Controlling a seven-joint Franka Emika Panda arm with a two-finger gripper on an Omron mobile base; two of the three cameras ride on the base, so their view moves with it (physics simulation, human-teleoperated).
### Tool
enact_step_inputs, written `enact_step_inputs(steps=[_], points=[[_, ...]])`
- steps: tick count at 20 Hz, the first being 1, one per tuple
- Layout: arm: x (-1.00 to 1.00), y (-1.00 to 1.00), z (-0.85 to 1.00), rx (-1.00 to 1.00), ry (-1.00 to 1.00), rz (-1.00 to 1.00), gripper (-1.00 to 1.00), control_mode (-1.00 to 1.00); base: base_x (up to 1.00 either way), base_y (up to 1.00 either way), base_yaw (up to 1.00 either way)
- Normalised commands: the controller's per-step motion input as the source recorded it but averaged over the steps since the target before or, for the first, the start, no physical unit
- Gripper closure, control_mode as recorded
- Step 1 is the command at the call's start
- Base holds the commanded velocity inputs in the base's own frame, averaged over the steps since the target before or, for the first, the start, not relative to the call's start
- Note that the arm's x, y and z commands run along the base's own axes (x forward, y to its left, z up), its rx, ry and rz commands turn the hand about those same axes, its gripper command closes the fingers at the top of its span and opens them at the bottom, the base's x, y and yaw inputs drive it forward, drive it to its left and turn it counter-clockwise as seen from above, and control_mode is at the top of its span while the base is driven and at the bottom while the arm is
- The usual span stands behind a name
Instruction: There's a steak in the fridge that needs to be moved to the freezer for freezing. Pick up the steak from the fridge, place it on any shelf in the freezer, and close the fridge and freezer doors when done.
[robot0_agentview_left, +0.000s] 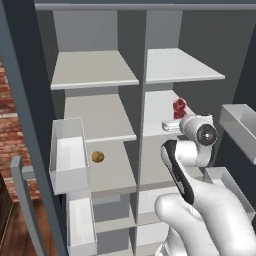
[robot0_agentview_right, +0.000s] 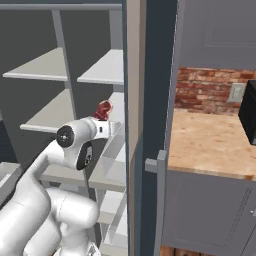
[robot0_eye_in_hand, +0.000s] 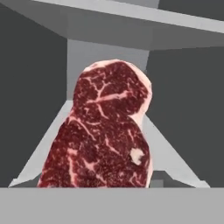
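The steak (robot0_eye_in_hand: 105, 131), a dark red marbled slab, stands tilted up off the pale grey fridge shelf (robot0_eye_in_hand: 173, 159) and overlaps the back wall behind it. It appears as a small red piece (robot0_agentview_left: 179, 107) in the right-hand fridge half (robot0_agentview_left: 170, 70) and again from the other side (robot0_agentview_right: 103, 110). My gripper (robot0_agentview_left: 177, 119) (robot0_agentview_right: 106, 121) reaches into that half and is shut on the steak's near end; the fingertips are hidden. The freezer half (robot0_agentview_left: 95, 75) is open on the left, with bare shelves (robot0_agentview_left: 100, 115).
A round golden-brown lump (robot0_agentview_left: 98, 157) lies on a lower freezer shelf. White door bins (robot0_agentview_left: 67, 155) hang on the open freezer door; another bin (robot0_agentview_left: 240, 127) is on the fridge door. The fridge door's edge (robot0_agentview_right: 150, 100) and its handle (robot0_agentview_right: 161, 200) stand beside a wooden counter (robot0_agentview_right: 215, 140).
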Motion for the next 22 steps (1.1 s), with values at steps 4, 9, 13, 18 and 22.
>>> enact_step_inputs(steps=[4, 9, 13, 18, 22], points=[[-0.89, 0.37, 0.77, 0.0, 0.18, 0.08, 1.0, -1.0, 0.0, 0.0, 0.0], [-0.74, 0.16, 0.58, 0.04, 0.19, 0.12, 1.0, -1.0, 0.0, 0.0, 0.0], [-0.65, 0.01, 0.24, 0.19, 0.05, 0.1, 1.0, -1.0, 0.0, 0.0, 0.0], [-0.58, 0.25, 0.17, 0.19, -0.02, 0.12, 1.0, -1.0, 0.0, 0.0, 0.0], [-0.53, 0.44, 0.31, 0.1, -0.08, 0.13, 1.0, -1.0, 0.0, 0.0, 0.0]])
